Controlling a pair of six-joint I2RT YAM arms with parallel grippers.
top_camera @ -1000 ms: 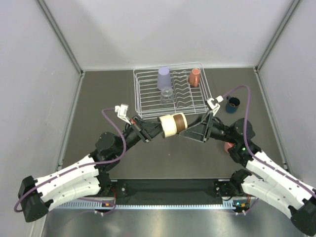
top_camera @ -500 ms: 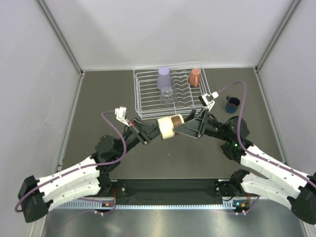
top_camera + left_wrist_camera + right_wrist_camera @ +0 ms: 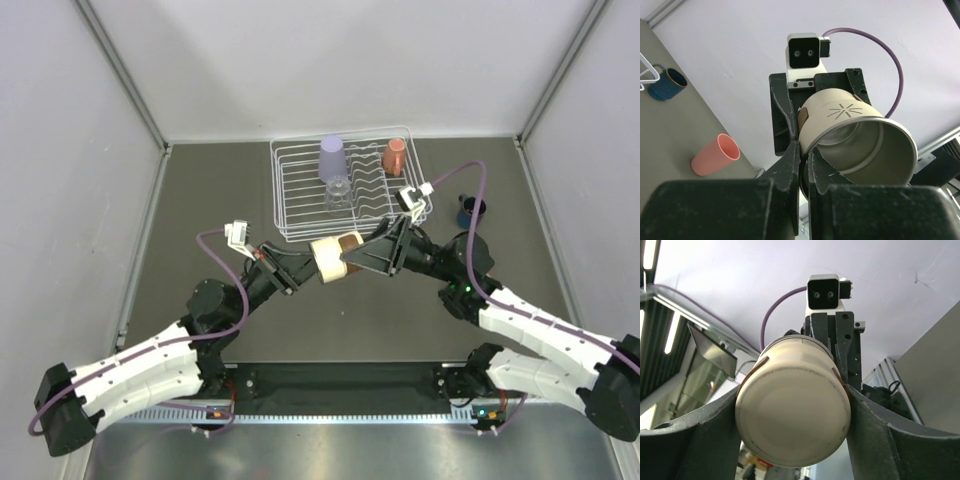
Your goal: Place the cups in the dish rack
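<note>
Between the two arms, above the worktop point(image 3: 220, 200), we see the cup point(image 3: 330, 258) held off the surface, lying sideways. It is cream outside with a brown band and steel inside. Left claw point(image 3: 312, 262) is clenched on the cup's rim: in the left wrist view one finger sits inside the mouth and one outside, pinching the wall. Right claw point(image 3: 352, 258) grasps the other end; in the right wrist view its fingers press both sides of the cup near the flat base. So both claws have the same cup, mouth toward the left arm, base toward the right.

Farther right, we see the pink tumbler point(image 3: 715, 155) standing upright on the worktop. Beyond it the blue mug point(image 3: 470, 210) stands upright, just right of the rack point(image 3: 290, 200) and not touching it.

At the back, the rack sits on the worktop. Inside it, the lavender tumbler point(image 3: 332, 158) is mouth down near the middle, and the salmon mug point(image 3: 395, 155) is in the far right corner.
</note>
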